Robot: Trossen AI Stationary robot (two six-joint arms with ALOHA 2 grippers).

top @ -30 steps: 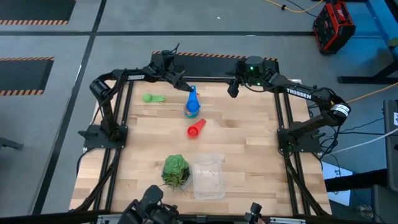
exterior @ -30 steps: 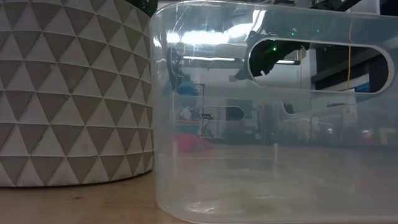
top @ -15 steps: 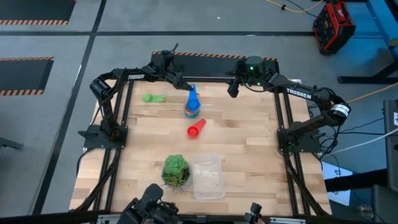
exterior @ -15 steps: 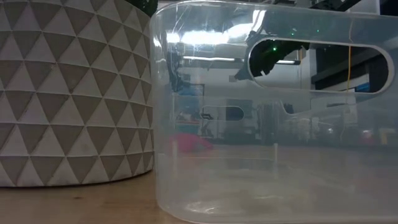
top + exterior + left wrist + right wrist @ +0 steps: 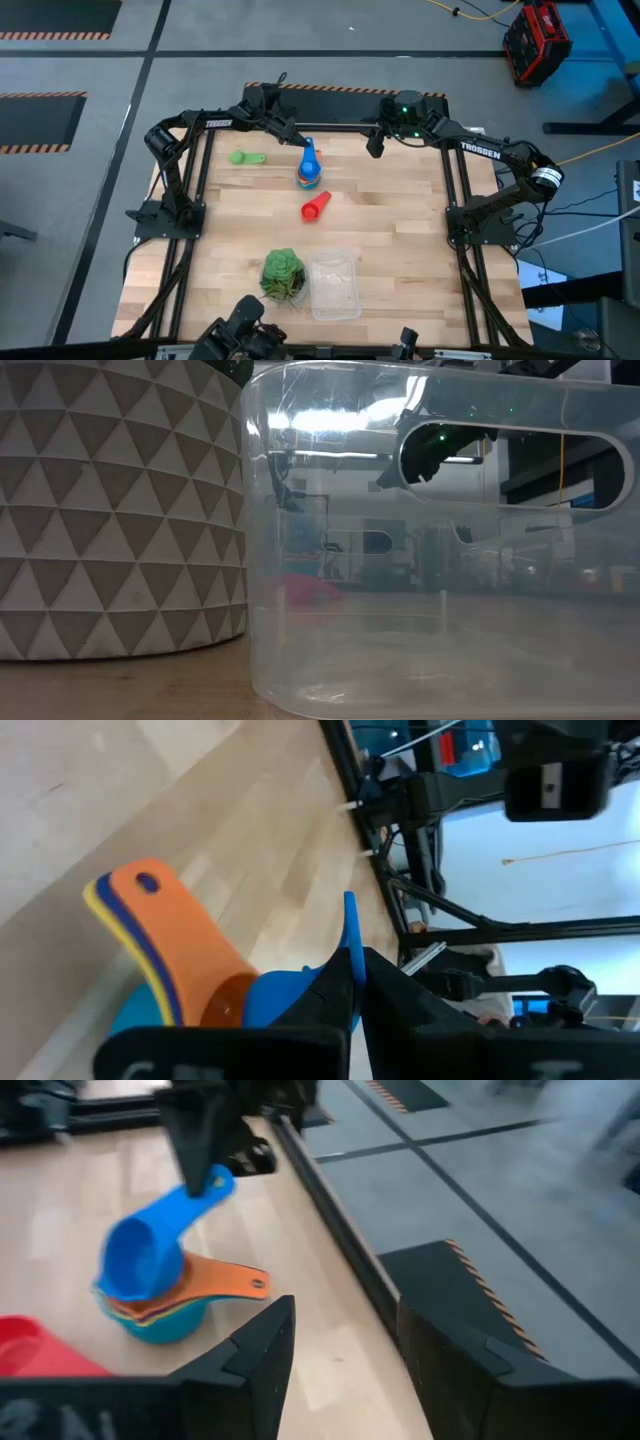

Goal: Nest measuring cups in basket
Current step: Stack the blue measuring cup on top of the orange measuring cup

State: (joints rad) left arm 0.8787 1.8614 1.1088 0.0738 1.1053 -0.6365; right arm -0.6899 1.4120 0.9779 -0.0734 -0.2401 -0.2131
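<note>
A blue measuring cup (image 5: 140, 1258) leans tilted on top of a stack of nested cups (image 5: 310, 178), which shows orange, yellow and light blue (image 5: 165, 1318). My left gripper (image 5: 293, 136) is shut on the blue cup's handle. Toward the table's left, a green cup (image 5: 245, 157) lies alone. A red cup (image 5: 315, 207) lies nearer the middle. The clear basket (image 5: 335, 285) stands at the near edge. My right gripper (image 5: 340, 1350) hangs open over the far side with nothing between its fingers. My left gripper pinches the free end of the blue cup's handle (image 5: 349, 920) between its two fingers, on the handle's flat faces. The fingers come from the table's far left, slanting a little downward. The handle (image 5: 212, 1185) rises toward the gripper, and the bowl rests tilted on the stack.
A green leafy ball (image 5: 283, 272) in a pot with a triangle pattern (image 5: 110, 510) stands just left of the basket. The dark frame rails (image 5: 330, 128) run along the table's far edge and sides. Bare wood lies between the red cup and the basket.
My left gripper has sunk slightly and tipped its wrist, still shut on the blue cup's handle. The blue cup has come down a little onto the stack. My right arm has kept still.
</note>
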